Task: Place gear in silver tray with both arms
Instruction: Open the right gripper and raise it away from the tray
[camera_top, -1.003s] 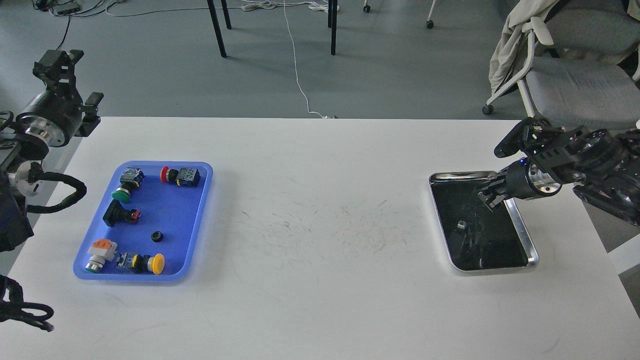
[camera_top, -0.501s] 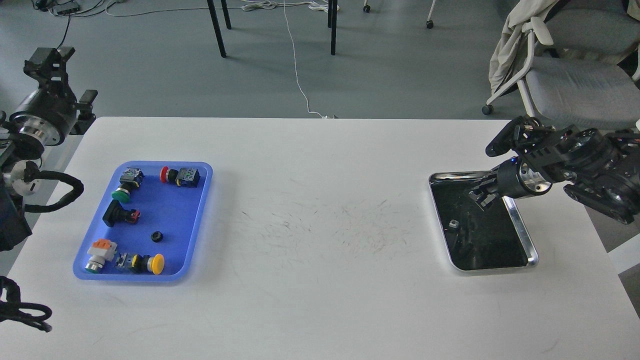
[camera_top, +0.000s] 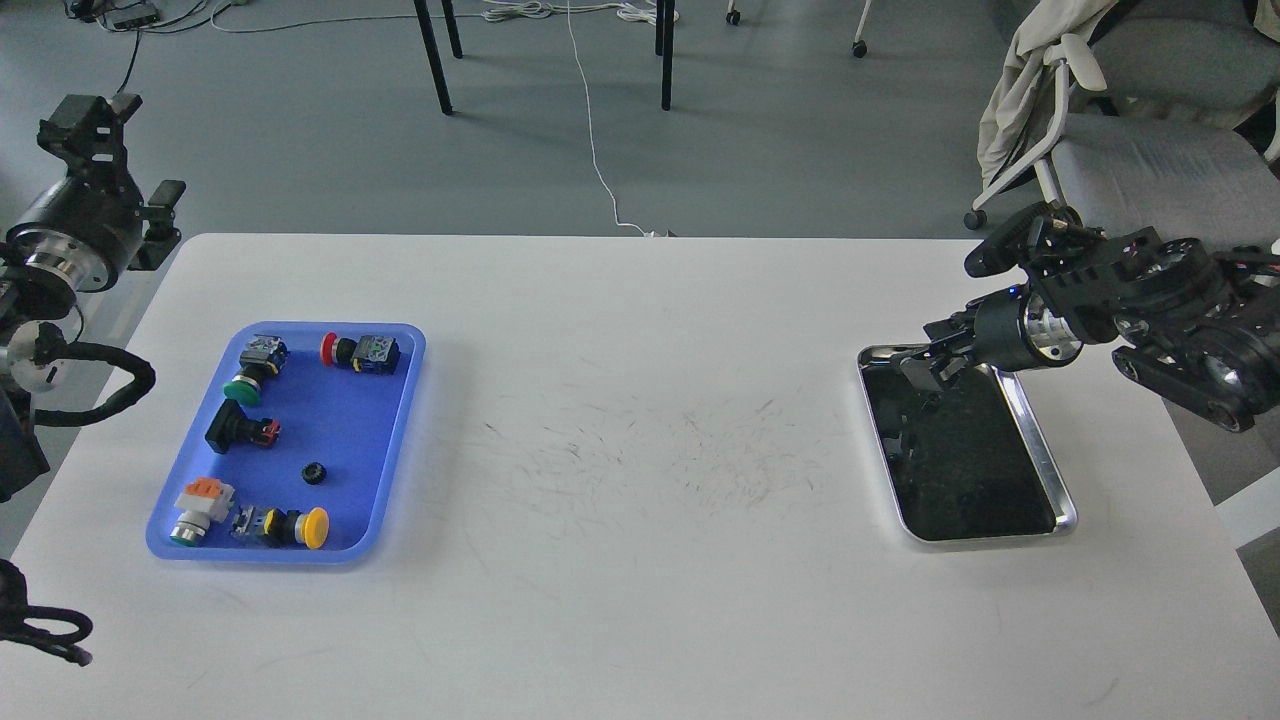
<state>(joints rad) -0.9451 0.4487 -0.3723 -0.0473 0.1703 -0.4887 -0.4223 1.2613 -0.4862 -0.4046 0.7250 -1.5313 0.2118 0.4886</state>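
The gear (camera_top: 315, 473) is a small black toothed ring lying in the blue plastic tray (camera_top: 395, 440) at the table's left. The silver tray (camera_top: 1038, 445) lies at the right; its dark mirror-like bottom holds only reflections. My right gripper (camera_top: 928, 366) hovers over the silver tray's far left corner, pointing left, with its two fingers apart and nothing between them. My left gripper (camera_top: 88, 115) is raised beyond the table's far left corner, well away from the gear; its fingers show dark and end-on.
Several push-button switches lie in the blue tray around the gear, with red (camera_top: 330, 349), green (camera_top: 240, 390) and yellow (camera_top: 316, 527) caps. The white table (camera_top: 640, 450) is scuffed in the middle. An office chair (camera_top: 1150, 150) stands behind at the right.
My right gripper has moved left and up, from over the silver tray's far part to its far left corner. My left gripper has drawn back to the left and slightly up.
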